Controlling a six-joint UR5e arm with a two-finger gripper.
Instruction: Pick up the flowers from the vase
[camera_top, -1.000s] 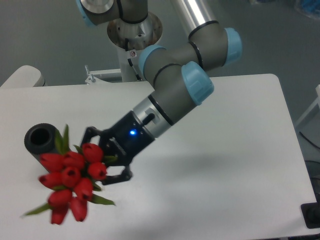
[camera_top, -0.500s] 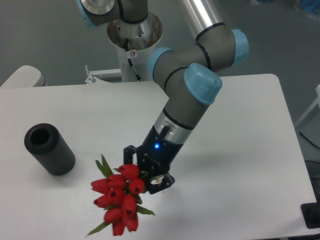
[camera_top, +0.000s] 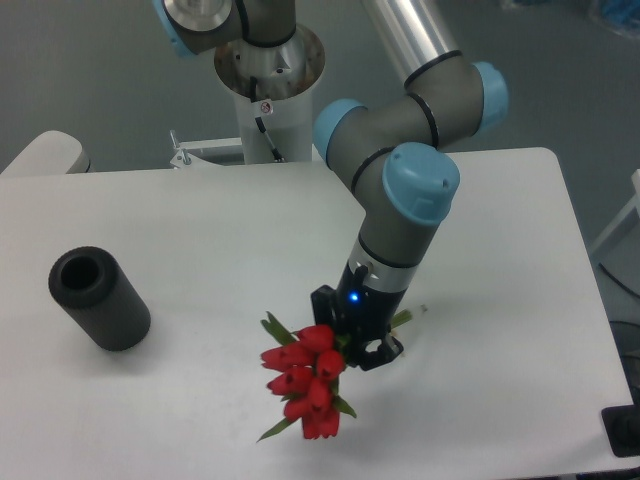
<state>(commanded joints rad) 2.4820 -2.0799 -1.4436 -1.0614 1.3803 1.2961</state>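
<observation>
The flowers (camera_top: 303, 382), a bunch of red tulip buds with green leaves, hang in the air over the front middle of the white table (camera_top: 200, 230). My gripper (camera_top: 352, 338) is shut on their green stems, whose ends poke out to the right of the fingers. The vase (camera_top: 98, 297), a matte black cylinder with a round hole in its top, stands upright at the table's left, well apart from the flowers and with nothing in it.
The robot's base column (camera_top: 268, 75) rises behind the table's far edge. A pale rounded object (camera_top: 45, 153) sits at the far left corner. A dark item (camera_top: 625, 432) shows at the lower right beyond the table.
The arm has swung right across the table, carrying the flowers from right beside the vase to the front middle. The vase has stayed in place.
</observation>
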